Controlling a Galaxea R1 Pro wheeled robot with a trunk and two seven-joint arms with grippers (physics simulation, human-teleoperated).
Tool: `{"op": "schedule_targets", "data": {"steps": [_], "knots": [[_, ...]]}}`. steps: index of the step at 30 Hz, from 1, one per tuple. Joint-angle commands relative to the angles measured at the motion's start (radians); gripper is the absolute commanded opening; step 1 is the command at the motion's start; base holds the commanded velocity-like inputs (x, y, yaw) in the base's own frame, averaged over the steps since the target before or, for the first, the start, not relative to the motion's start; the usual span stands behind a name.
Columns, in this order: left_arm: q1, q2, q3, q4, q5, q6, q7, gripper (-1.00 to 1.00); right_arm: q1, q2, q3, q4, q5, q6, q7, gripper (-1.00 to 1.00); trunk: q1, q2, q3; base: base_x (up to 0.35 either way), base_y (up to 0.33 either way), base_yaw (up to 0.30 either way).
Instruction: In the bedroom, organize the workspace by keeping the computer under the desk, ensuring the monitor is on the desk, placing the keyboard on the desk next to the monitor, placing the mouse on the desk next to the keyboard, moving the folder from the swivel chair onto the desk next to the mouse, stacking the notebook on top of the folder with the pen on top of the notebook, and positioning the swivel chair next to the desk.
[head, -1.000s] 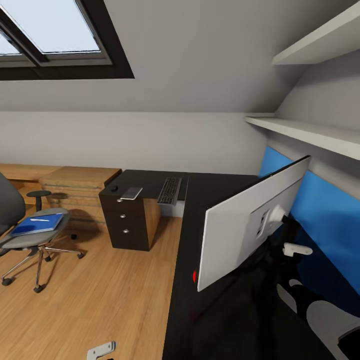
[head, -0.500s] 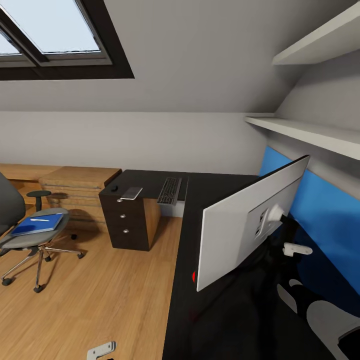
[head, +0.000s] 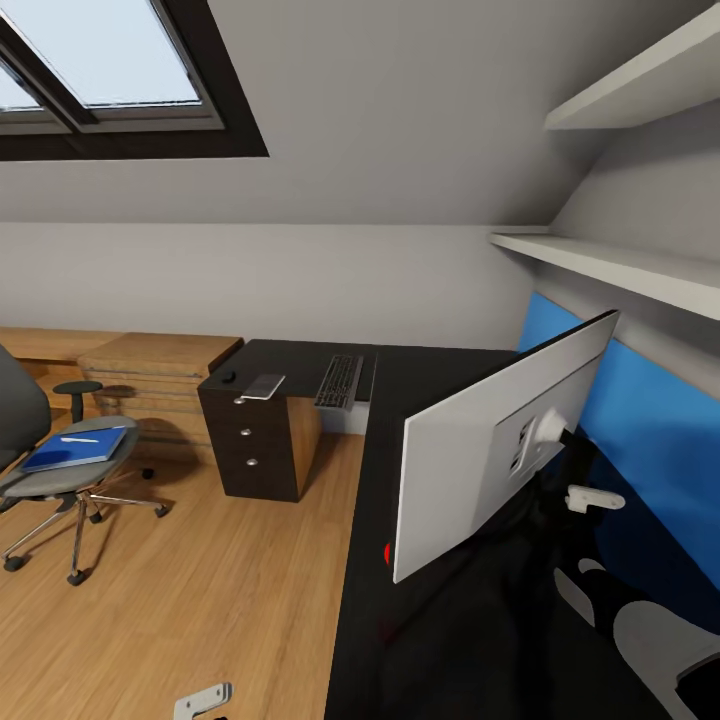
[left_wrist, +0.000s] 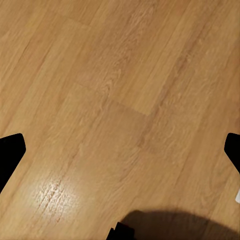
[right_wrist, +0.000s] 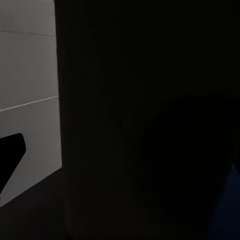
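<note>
A black drawer unit (head: 255, 440) is standing on the wood floor (head: 210, 590), white shelves (head: 610, 265) are lining the wall.

One monitor (head: 495, 440), one keyboard (head: 339, 381), one mouse (head: 229, 377), one notebook (head: 263, 386), one folder (head: 76, 448), one chair (head: 50, 470), one desk (head: 400, 640), two shelves (head: 620, 265).

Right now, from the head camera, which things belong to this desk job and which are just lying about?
Job:
monitor
keyboard
mouse
notebook
folder
pen
swivel chair
desk

Just about:
drawer unit
wall shelves
skylight
</note>
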Motion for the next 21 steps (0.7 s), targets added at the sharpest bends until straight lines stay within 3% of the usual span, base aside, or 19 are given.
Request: {"op": "schedule_targets", "data": {"steps": [1,14,21], "knots": [[-0.001,0.002,-0.007,-0.002,0.003,0.005,0.009,1.0,-0.001,-0.001,0.009,-0.001,-0.002,-0.001,-0.008,1.0,0.0,-0.001,-0.001,0.0,0.0,0.0],[-0.001,0.002,-0.007,-0.003,0.003,0.004,0.009,1.0,0.0,-0.001,0.009,-0.001,-0.002,-0.001,-0.008,1.0,0.0,-0.001,-0.001,-0.002,0.0,0.0],[-0.001,0.002,-0.007,-0.003,0.002,0.005,0.009,1.0,0.001,0.0,0.009,0.0,-0.002,-0.001,-0.008,1.0,0.0,-0.001,-0.001,-0.136,0.0,0.0]]}}
